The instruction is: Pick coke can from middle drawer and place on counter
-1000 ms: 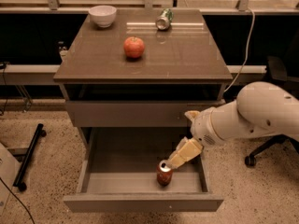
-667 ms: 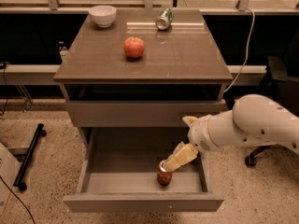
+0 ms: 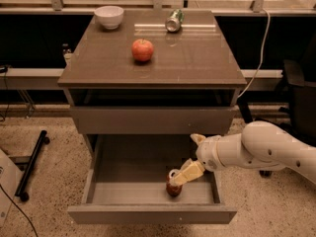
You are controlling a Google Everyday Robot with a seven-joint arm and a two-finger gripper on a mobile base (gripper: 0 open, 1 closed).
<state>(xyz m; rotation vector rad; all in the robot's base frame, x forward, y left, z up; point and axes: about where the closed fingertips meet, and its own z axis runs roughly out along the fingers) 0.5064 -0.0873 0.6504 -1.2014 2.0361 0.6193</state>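
The coke can (image 3: pixel 174 188), small and red, stands upright on the floor of the open middle drawer (image 3: pixel 148 214), right of centre and near the front panel. My gripper (image 3: pixel 177 177) reaches down into the drawer from the right on a white arm. Its cream tip is at the can's top and covers part of the lid. The glossy brown counter (image 3: pixel 197 63) is above, over the shut upper drawer (image 3: pixel 148 120).
On the counter sit a red apple (image 3: pixel 142 50), a white bowl (image 3: pixel 109 17) at the back left, and a green-and-silver can (image 3: pixel 174 20) lying on its side at the back. A black stand (image 3: pixel 30 164) lies on the floor to the left. A dark chair (image 3: pixel 298 98) stands to the right.
My arm has come lower and a little to the left, bringing the gripper closer onto the coke can's top. The can has stayed in place.
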